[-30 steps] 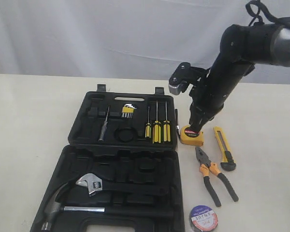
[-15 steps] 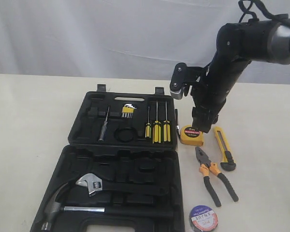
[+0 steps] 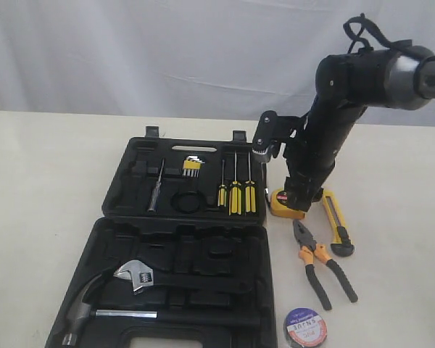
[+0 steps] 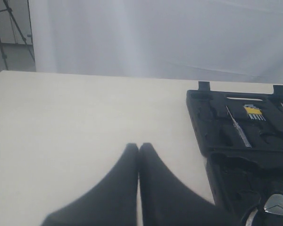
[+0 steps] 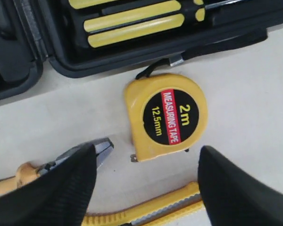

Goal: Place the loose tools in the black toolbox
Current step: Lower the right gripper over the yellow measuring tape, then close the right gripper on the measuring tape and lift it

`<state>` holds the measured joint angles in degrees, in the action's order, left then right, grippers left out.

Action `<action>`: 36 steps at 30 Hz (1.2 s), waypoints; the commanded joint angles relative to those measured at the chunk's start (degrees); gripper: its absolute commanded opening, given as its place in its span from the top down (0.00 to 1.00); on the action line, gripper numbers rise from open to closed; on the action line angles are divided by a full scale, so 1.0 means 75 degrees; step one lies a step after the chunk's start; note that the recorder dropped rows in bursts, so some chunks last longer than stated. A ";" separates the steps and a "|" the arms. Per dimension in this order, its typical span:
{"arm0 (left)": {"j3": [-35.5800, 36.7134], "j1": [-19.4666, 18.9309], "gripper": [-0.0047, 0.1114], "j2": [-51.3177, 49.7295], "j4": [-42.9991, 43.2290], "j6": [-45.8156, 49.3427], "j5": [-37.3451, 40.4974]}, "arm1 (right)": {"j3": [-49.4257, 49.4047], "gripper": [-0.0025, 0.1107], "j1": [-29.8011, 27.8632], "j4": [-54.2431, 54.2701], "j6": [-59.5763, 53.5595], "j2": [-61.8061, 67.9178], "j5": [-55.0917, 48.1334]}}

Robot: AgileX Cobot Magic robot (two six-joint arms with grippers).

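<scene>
The black toolbox (image 3: 116, 190) lies open on the table, and its far half also shows in the left wrist view (image 4: 236, 141). Just right of it lies the yellow tape measure (image 3: 281, 204) (image 5: 165, 115). My right gripper (image 3: 297, 197) (image 5: 146, 155) hangs open right above it, holding nothing. The yellow-black utility knife (image 3: 336, 221) (image 5: 151, 212) lies to the right. The orange-handled pliers (image 3: 322, 264) (image 5: 101, 150) lie in front, and the tape roll (image 3: 305, 327) nearest the front edge. My left gripper (image 4: 138, 146) is shut and empty over bare table left of the box.
Yellow-handled screwdrivers (image 3: 235, 192) and hex keys (image 3: 191, 167) sit in the far half of the box. A hammer (image 3: 94, 312) and a silver wrench (image 3: 134, 275) rest in the near half. A white curtain hangs behind the table.
My right gripper has gone from shut to open and shifted slightly above the tape measure. None of the tools has moved.
</scene>
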<state>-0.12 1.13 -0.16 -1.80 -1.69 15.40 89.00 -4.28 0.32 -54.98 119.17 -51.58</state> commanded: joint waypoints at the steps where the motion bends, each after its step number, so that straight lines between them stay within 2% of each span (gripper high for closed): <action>1: 0.0017 0.0015 0.96 0.0021 -0.0013 -0.0003 -0.0004 | 0.0029 0.34 -0.0030 -0.0100 0.0187 0.0224 0.0145; 13: 0.0017 0.0015 0.96 0.0021 -0.0013 -0.0003 -0.0004 | 0.0386 0.34 -0.0047 -0.0043 0.1039 0.0798 0.0357; 15: 0.0017 0.0015 0.96 0.0021 -0.0013 -0.0003 -0.0004 | 0.0809 0.34 -0.0170 0.0606 0.1021 0.0961 0.0358; 21: 0.0017 0.0015 0.96 0.0021 -0.0013 -0.0003 -0.0004 | 0.1112 0.34 -0.0460 0.1249 0.0833 0.1225 -0.0175; 36: 0.0017 0.0015 0.96 0.0021 -0.0013 -0.0003 -0.0004 | 0.1112 0.34 -0.0562 0.1373 0.0427 0.1497 -0.0215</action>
<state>-0.12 1.13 -0.16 -1.80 -1.69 15.40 97.14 -8.11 10.20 -51.08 130.17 -52.73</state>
